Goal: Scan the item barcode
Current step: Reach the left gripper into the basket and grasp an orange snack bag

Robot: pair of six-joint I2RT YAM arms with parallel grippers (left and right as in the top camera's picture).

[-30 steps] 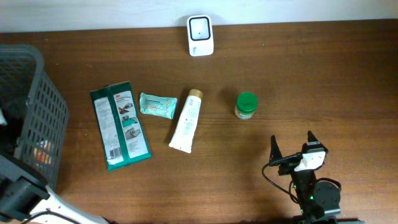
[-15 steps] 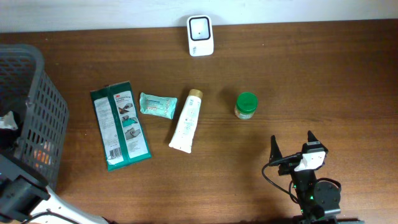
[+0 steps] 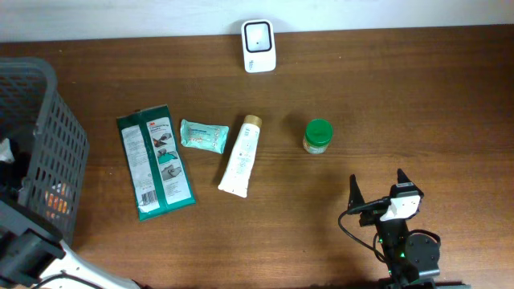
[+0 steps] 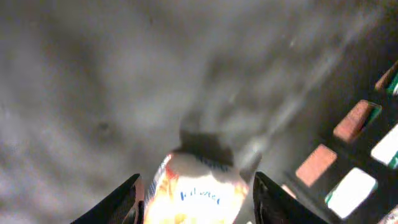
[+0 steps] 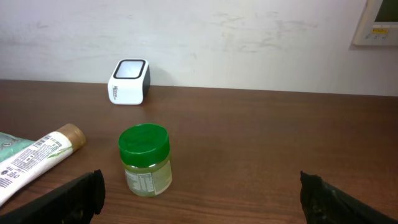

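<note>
Cramped: left fingers (image 4: 127, 202) inside grey mesh basket (image 3: 60, 136)
Straddling orange-white packet (image 4: 196, 193), grip unclear; right fingers (image 5: 81, 196) wide over bare wooden surface (image 5: 261, 143).

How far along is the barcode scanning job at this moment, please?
Done: nothing I can confirm; no item is at the scanner. In hand: the left end effector straddles an orange-and-white packet inside the basket. Left: lifting and scanning it. The right end effector hangs open, empty.

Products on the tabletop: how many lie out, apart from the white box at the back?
4: a green wipes pack at left, a small teal packet beside it, a white tube mid-table, a green-lidded jar at right. The grey basket may hide more.
</note>
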